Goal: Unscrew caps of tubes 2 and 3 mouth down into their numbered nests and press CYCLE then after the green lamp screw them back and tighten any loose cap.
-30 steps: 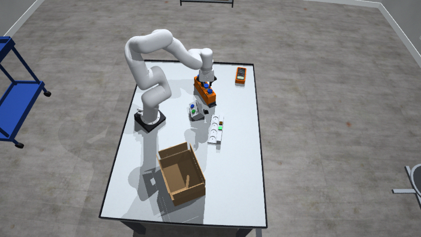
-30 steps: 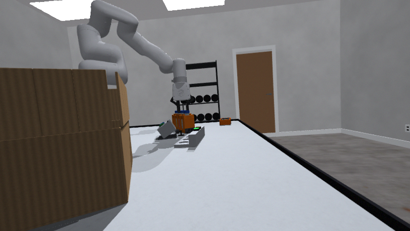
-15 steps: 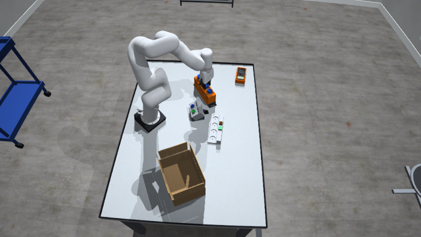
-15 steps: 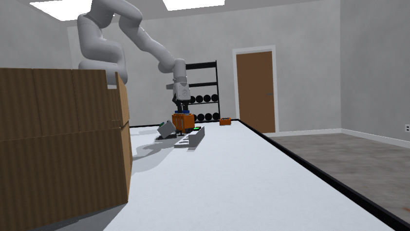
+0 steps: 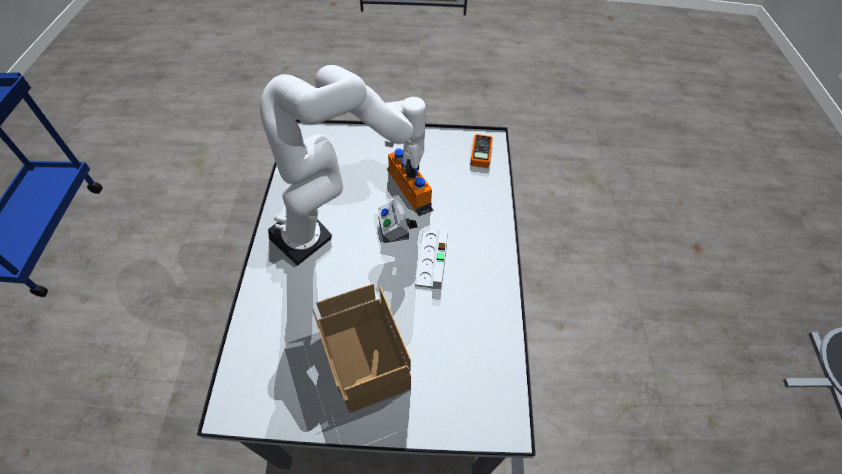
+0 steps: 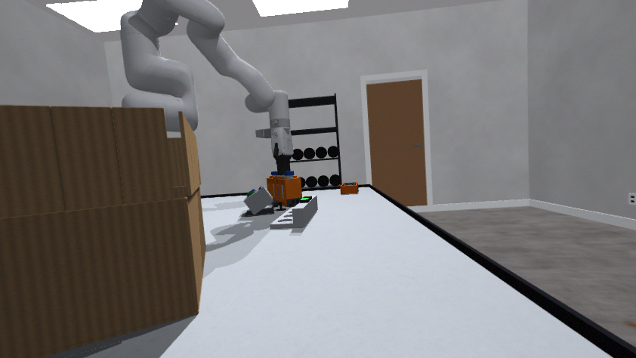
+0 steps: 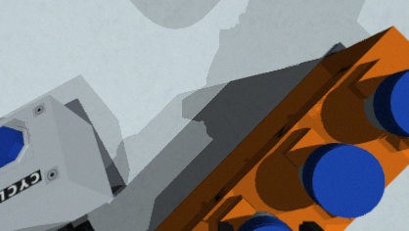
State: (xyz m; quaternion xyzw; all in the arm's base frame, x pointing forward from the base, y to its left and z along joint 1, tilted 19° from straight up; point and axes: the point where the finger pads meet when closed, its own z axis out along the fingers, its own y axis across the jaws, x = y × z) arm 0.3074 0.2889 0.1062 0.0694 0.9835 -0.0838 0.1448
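Exterior view first, and right up against us on the left is the open cardboard box (image 6: 97, 199), its brown wall blocking that whole side. To its right the white worktop (image 6: 356, 288) runs away in a broad lane, with its black right edge running beside bare grey floor.

Further along sits the pale cap tray (image 6: 302, 213), slightly angled, with its green lamp (image 5: 440, 256) lit. Just left of the tray is the grey key housing (image 6: 257, 199), tilted face up. The wrist view catches its blue CYCLE key (image 7: 10, 147) at the left edge of the picture. The tray and the housing are near each other but not touching.

Right behind them stands the orange decapping station (image 6: 285, 189), and here's the action: the arm reaches over and drops straight down, and the claw (image 6: 281, 166) is on the row of tubes. It's closed to a narrow gap and clamped on a blue cap (image 7: 264, 224) on one of the middle tubes. I can't tell which number. Two more blue caps show beyond it in the wrist view, both seated on their tubes. The station lies close to the far edge of the worktop.

An orange meter (image 6: 350, 188) rests alone at the far right corner, well apart from everything else.

Beyond the worktop a black shelf rack (image 6: 334, 133) stands against the back wall, with a brown door (image 6: 396, 137) to its right. From the top view, a blue cart (image 5: 35, 200) is parked well off on the floor.
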